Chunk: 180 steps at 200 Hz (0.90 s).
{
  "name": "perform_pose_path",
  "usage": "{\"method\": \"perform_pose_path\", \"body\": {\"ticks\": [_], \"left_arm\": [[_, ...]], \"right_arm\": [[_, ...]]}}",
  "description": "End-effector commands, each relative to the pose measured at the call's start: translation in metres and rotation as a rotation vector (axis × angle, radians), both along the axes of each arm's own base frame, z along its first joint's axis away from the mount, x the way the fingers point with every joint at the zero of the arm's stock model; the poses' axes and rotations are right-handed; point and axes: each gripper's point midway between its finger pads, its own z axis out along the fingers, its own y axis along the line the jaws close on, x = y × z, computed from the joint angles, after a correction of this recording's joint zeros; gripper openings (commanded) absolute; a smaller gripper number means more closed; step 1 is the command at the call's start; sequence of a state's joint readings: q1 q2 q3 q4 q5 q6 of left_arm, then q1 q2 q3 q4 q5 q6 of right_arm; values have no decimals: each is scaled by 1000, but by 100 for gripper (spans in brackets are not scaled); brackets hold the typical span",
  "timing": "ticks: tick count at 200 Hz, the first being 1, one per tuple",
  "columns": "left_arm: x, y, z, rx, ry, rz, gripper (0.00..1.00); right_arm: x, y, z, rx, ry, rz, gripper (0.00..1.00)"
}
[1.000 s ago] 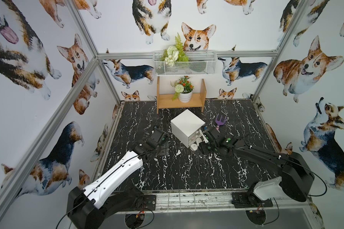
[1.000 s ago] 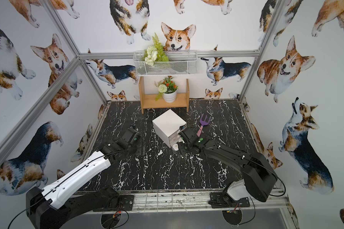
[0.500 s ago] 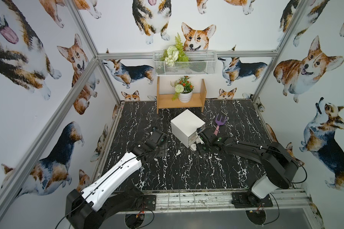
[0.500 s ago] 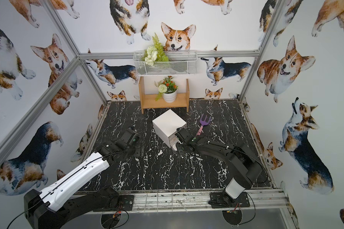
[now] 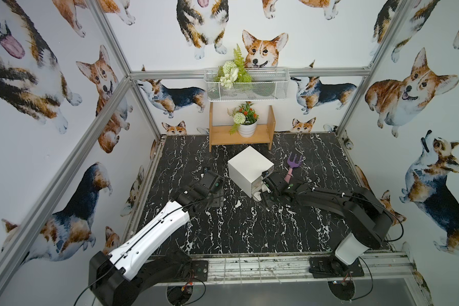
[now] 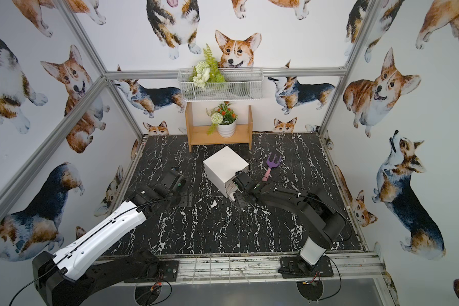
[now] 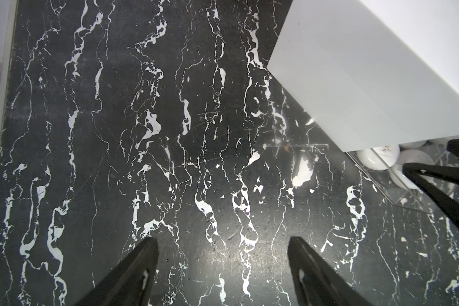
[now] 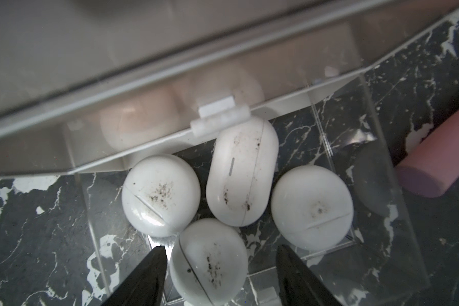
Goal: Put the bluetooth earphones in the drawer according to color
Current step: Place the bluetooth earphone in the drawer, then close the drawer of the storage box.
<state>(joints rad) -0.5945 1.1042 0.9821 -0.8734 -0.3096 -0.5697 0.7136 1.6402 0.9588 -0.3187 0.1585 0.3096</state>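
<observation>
Now we begin at the right gripper [image 8: 220, 247]. Its fingers are spread, and the nearest white case [image 8: 208, 261] lies between them inside the pulled-out bottom drawer [image 8: 300, 137]. A clear gap shows at one side, so nothing is pinched. The longer side of this case seems to point away from the fingers, toward the cabinet [image 5: 251, 164]. The left gripper [image 7: 223, 246] is also spread, over bare table [image 7: 170, 132] beside the cabinet, so the right arm is the nearer one. Just behind, three more white cases [image 8: 243, 172] lie close together in the same drawer. Further on, pale pink cases [image 8: 135, 127] show dimly through the drawer above [image 8: 289, 87]. We judge that the next move is to close the right fingers on the nearest case and lift it out.
</observation>
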Motion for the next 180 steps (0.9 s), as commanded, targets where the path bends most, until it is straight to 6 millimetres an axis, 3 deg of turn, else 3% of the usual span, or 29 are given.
{"method": "perform_pose_path", "body": {"ticks": [1,22,42,52,69,92,105,132,180], "left_arm": [[2,2,6,17,-8,-5,83],[13,-4,25,8,-47,-25,83],[37,-13,54,1,-93,-62,83],[53,-20,68,-1,-111,-90,83],[86,-34,89,0,-140,-142,84],[129,-59,100,13,-144,-222,86],[149,-75,103,2,-136,-265,87],[179,-104,81,-26,-71,-317,85],[180,-122,45,-74,31,-322,73]], "right_arm": [[-6,-5,11,-12,10,1,74],[-4,1,59,108,-81,-11,74],[-11,3,110,317,-163,-62,69],[-17,1,126,449,-168,-105,64],[-28,-12,133,631,-124,-199,39],[-42,-30,111,778,-21,-318,0],[-50,-36,96,834,31,-361,0],[-62,-42,66,871,119,-426,0],[-64,-52,33,864,197,-509,0]]}}
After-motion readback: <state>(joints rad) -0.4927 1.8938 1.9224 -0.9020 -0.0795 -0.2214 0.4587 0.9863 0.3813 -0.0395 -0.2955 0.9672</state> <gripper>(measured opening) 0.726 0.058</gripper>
